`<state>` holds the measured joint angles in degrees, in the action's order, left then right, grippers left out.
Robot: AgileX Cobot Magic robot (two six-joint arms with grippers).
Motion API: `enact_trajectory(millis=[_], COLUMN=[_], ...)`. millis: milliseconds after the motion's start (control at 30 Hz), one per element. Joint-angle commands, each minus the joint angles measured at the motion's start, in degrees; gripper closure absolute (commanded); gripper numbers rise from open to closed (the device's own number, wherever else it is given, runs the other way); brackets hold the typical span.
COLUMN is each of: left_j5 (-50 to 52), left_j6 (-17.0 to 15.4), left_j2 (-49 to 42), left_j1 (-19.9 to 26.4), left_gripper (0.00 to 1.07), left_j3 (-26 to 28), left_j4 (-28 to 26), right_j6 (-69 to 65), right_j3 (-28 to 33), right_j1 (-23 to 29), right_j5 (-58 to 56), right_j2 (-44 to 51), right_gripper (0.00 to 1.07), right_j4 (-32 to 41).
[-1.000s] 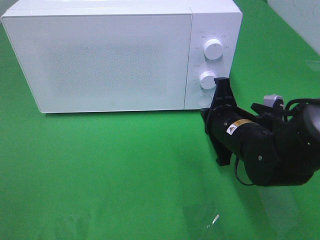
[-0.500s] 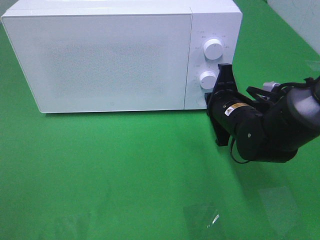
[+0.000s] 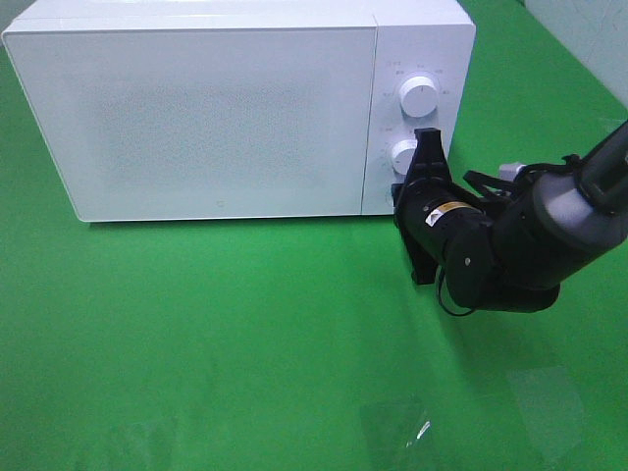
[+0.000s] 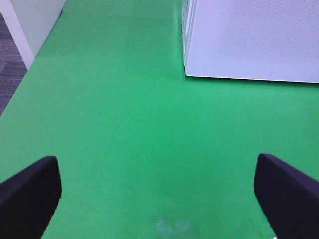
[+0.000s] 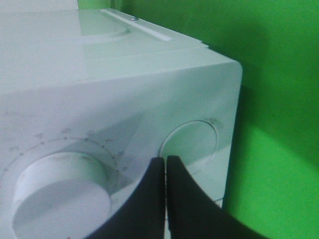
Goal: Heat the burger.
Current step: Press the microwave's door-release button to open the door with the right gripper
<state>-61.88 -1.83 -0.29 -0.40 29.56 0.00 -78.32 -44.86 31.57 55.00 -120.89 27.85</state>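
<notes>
My right fingers (image 5: 149,199) are together, mid-frame between knob (image 5: 60,191) and round button (image 5: 192,142); an off-centre push may skid. Left fingers (image 4: 30,194) apart.

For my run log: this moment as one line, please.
microwave door closed; right pincer shut, tips between lower dial and round button; left pincer open, empty; burger not visible

the right end effector (image 3: 426,139) has pushed in and up toward the microwave (image 3: 196,108) — its tips now right at the panel (image 3: 432,49), between lower knob (image 5: 60,191) and round button (image 5: 192,142).
</notes>
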Motion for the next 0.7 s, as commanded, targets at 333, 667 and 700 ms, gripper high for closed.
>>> enact_trajectory(millis=[333, 667, 700], left_j5=[0.8, 0.8, 0.8], left_j6=[0.2, 0.2, 0.2], left_j2=[-0.2, -0.2, -0.2], left_j1=[0.2, 0.2, 0.2], left_gripper=[0.05, 0.05, 0.05], left_j3=[0.0, 0.0, 0.0], left_j4=[0.0, 0.0, 0.0], right_j6=[0.5, 1.0, 1.0], right_j3=[-1.7, -1.9, -1.9], right_j1=[-0.2, -0.2, -0.2], right_j5=[1.2, 4.8, 4.8], right_j2=[-3.1, -3.1, -3.1], right_gripper=[1.07, 1.07, 1.07], right_j4=[2.3, 3.3, 3.3])
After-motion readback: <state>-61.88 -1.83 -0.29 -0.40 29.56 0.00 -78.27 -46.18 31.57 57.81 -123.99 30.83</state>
